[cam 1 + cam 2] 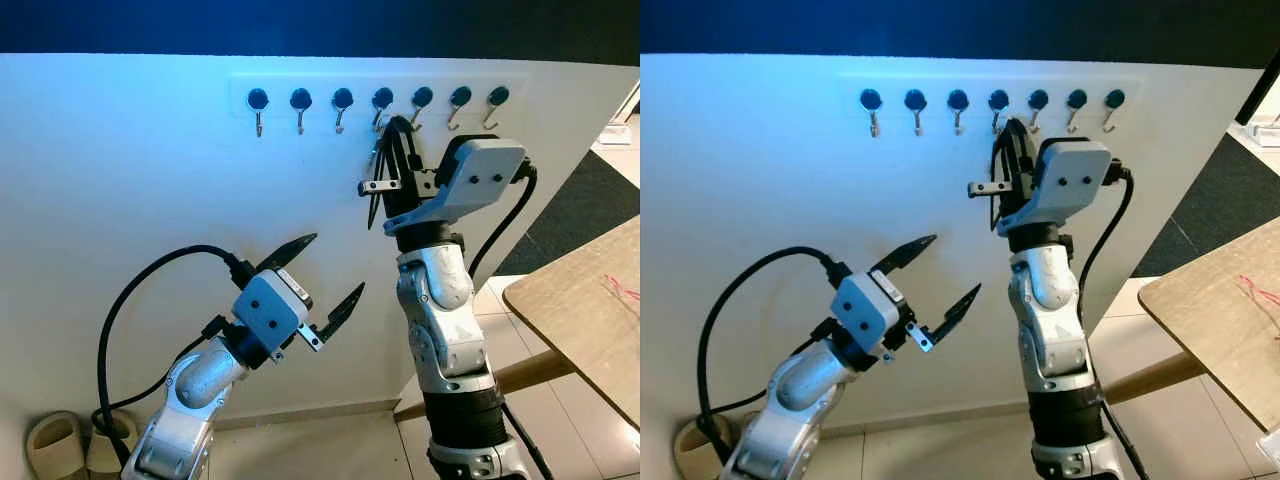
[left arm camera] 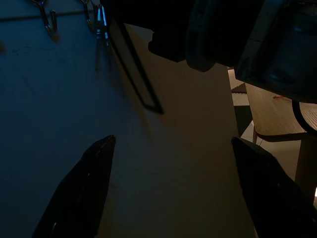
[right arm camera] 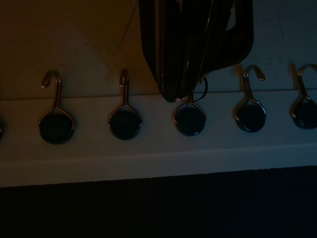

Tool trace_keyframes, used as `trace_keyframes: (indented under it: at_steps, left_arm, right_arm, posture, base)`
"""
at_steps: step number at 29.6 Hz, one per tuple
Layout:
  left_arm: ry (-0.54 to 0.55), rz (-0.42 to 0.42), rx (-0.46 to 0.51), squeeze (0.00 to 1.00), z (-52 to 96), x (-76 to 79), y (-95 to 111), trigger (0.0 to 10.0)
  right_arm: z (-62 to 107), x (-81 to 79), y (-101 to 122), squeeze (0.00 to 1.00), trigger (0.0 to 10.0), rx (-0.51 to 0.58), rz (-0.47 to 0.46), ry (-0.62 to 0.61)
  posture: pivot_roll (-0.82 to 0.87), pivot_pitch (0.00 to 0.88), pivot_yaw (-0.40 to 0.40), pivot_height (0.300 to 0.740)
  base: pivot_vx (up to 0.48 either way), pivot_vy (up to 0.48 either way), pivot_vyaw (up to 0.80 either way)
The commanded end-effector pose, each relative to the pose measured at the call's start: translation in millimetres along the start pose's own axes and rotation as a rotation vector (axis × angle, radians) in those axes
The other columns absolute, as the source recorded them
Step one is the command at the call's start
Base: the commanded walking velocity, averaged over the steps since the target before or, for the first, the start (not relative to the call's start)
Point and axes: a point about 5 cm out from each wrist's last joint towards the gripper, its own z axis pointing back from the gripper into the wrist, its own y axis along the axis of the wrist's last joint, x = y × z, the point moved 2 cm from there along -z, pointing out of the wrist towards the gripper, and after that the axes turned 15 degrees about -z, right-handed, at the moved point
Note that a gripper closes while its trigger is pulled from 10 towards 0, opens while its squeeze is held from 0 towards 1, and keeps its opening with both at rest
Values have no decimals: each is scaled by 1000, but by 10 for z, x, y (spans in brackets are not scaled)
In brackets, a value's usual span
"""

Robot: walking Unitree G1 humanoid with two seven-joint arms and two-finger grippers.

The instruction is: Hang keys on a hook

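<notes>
Up on the white wall [image 1: 130, 200] a row of seven hooks with dark round bases runs across a pale rail [image 1: 240, 80], and the right end effector [image 1: 392, 150] is raised to it, its black fingers closed on the keys [image 1: 380, 186], whose metal pieces dangle just below the fingertips. From the right wrist camera the key ring [image 3: 194, 94] sits right at the middle hook [image 3: 189, 119], touching or just in front of it; whether the ring is actually over the hook cannot be told. In the head views that hook [image 1: 381, 100] is the fourth from the left, at about 12 o'clock from the right wrist. The left end effector [image 1: 325, 275] hangs lower, at about 8 o'clock from the right one, its two fingers spread wide apart and holding nothing, just off the wall. A wooden surface [image 1: 580, 310] stands at 4 o'clock from the right arm, and a pair of slippers [image 1: 70, 445] lies on the floor by the wall at far lower left
</notes>
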Motion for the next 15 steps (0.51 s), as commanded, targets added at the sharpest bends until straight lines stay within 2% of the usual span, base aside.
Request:
trace_keyframes:
  at_steps: [1,15]
  left_arm:
    - [-27,-15,-5,0,10,18,-5,10000]
    - [-40,-10,-8,0,14,39,-11,10000]
  right_arm:
    - [-13,23,86,0,10000,36,6,-16]
    - [-31,48,-25,0,10000,-43,7,-32]
  posture:
    - [64,107,-63,740]
    - [65,107,-66,740]
  base:
    - [0,0,0]
    - [0,0,0]
